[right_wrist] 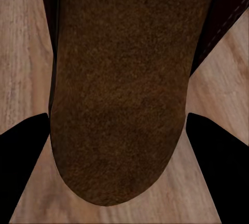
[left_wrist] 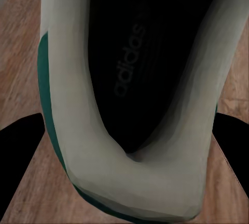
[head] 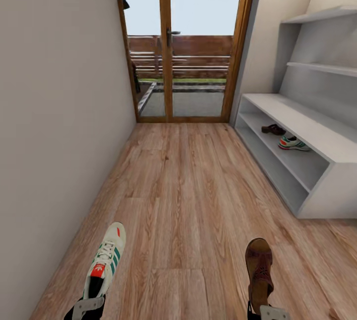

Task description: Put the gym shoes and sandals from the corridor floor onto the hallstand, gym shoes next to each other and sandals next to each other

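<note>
While one brown leather sandal [head: 273, 129] and one white green-striped sneaker [head: 293, 143] already lie on the grey rack's lower shelf [head: 277, 154], each hand grasps its mate by the heel, left hand [head: 88, 306] the sneaker [head: 105, 260], right hand [head: 270, 311] the sandal [head: 259, 270], ready for pairing.

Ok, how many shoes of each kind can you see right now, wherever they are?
White gym shoes with green stripes: 2 (one at the left tool, one on the rack's lower shelf)
Brown leather sandals: 2 (one at the right tool, one on the shelf)
Total: 4
</note>
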### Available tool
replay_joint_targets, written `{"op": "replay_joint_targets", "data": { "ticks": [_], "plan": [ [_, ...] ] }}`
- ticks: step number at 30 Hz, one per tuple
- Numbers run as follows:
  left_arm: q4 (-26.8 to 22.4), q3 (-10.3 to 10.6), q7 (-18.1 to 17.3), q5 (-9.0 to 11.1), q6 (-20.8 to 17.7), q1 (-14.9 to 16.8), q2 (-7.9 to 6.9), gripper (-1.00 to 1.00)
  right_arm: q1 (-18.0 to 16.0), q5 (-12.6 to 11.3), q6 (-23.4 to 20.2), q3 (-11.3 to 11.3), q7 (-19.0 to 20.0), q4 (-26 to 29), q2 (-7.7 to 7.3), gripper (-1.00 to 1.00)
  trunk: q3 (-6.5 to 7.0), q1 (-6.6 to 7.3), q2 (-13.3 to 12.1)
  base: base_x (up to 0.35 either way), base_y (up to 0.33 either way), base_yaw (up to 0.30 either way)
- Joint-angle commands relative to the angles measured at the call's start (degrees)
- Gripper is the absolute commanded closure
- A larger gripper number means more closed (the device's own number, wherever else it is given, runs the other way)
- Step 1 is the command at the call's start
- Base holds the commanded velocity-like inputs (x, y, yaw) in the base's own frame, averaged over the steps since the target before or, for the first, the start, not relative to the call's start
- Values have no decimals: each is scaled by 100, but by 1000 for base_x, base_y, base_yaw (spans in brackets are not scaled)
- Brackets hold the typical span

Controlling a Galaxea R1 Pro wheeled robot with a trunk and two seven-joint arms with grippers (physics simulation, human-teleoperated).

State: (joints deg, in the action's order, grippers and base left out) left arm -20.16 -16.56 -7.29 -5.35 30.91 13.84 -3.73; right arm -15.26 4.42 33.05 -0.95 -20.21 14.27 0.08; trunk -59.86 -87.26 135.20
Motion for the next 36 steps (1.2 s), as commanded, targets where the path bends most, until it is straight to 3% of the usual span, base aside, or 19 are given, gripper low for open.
{"op": "replay_joint_targets", "data": {
  "ticks": [1,36],
  "plan": [
    [3,-49,-27,-53,20,5,3,100,-4,50,-1,-10,-54,-3,1,100,-5,-2,2,328,0,0],
    [6,-49,-27,-59,20,5,-5,100,-4,48,-1,-11,-55,-3,26,100,-5,-2,2,328,0,0]
  ]
}}
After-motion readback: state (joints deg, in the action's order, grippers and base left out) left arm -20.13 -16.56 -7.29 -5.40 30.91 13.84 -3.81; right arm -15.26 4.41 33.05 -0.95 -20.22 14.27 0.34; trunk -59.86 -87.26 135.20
